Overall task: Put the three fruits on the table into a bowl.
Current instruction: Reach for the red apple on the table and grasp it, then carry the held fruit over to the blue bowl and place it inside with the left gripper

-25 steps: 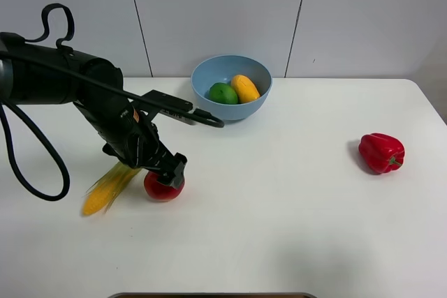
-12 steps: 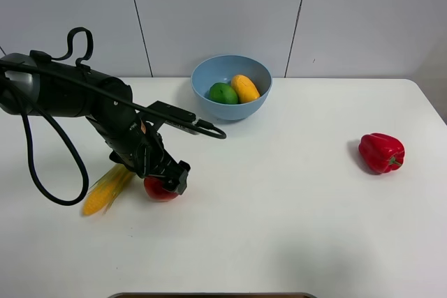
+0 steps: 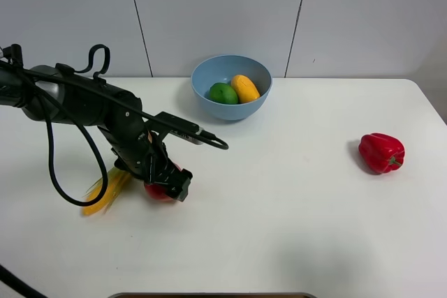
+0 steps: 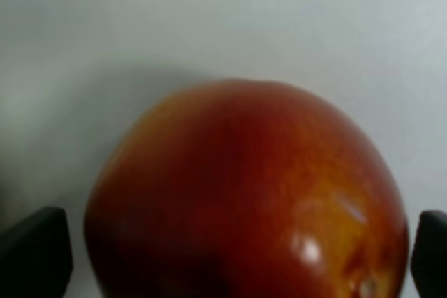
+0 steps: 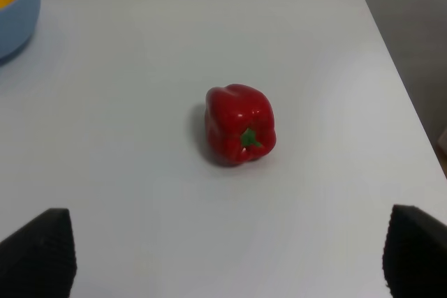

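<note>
Lower left of the frame, the left jaws stand spread wide around the apple (image 4: 244, 193) on the bench (image 3: 279, 207) — lime (image 3: 223, 93) and mango (image 3: 245, 88) lie in the bowl (image 3: 237, 111), upper centre. Right jaws released too.

This looks like a robotics lab or test bench. A plain white table (image 3: 293, 228) stands against a bare grey panelled wall (image 3: 209, 12) on the far side. A black robot arm (image 3: 77, 99) with loose cables reaches over the table from the left.
</note>
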Tool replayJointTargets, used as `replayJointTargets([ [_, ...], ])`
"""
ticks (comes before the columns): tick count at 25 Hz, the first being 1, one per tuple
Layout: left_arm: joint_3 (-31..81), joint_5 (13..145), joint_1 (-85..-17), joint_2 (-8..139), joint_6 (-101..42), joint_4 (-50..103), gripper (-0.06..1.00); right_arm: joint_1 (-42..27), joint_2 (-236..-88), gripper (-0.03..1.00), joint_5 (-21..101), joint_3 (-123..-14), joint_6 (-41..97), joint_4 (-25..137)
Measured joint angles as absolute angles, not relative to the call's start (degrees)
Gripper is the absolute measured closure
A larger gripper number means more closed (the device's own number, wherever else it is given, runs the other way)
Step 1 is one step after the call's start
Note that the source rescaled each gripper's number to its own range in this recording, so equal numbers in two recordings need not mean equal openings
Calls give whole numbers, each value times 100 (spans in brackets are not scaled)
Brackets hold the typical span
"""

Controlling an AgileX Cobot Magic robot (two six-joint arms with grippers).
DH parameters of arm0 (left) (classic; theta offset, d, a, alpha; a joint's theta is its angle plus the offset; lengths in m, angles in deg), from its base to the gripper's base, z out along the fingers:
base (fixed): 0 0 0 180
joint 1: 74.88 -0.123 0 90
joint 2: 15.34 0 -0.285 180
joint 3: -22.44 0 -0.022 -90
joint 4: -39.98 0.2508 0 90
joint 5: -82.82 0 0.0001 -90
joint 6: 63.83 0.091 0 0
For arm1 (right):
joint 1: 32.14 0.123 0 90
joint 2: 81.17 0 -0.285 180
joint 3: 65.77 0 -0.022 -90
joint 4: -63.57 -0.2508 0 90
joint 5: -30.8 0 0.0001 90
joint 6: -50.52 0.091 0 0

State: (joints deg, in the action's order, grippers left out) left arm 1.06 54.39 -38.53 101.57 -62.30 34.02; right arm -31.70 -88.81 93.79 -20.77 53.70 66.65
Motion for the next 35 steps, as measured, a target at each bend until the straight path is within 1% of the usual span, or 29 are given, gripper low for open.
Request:
replayJointTargets([
  [10, 100, 5930, -3853, 10378, -6218, 3407, -6, -3170, -8881, -1, 9379, -2077, 5370, 6665],
  [17, 96, 5978, -3922, 10390, -6213, 3407, -6, -3170, -8881, -1, 9379, -2077, 5370, 6665],
  [18, 96, 5981, -3933, 10390, -6213, 3407, -2, -3170, -8881, -1, 9379, -2077, 5370, 6665],
  [19, 96, 5981, -3933, 10390, -6213, 3407, 8, -3170, -8881, -1, 9379, -2077, 5370, 6665],
  [20, 96, 5975, -3933, 10390, -6213, 3407, 26, -3170, -8881, -1, 9379, -2077, 5370, 6665],
  [21, 96, 5975, -3933, 10390, -6213, 3407, 47, -3170, -8881, -1, 9379, -2077, 5370, 6665],
  [22, 96, 5958, -3933, 10390, -6213, 3407, 80, -3170, -8881, -1, 9379, -2077, 5370, 6665],
  [23, 96, 5935, -3933, 10390, -6213, 3407, 94, -3170, -8881, -1, 9379, -2077, 5370, 6665],
  [25, 96, 5902, -3933, 10390, -6213, 3407, 93, -3170, -8881, -1, 9379, -2077, 5370, 6665],
  [35, 96, 5834, -3938, 10390, -6213, 3407, 93, -3170, -8881, -1, 9379, -2077, 5370, 6665],
])
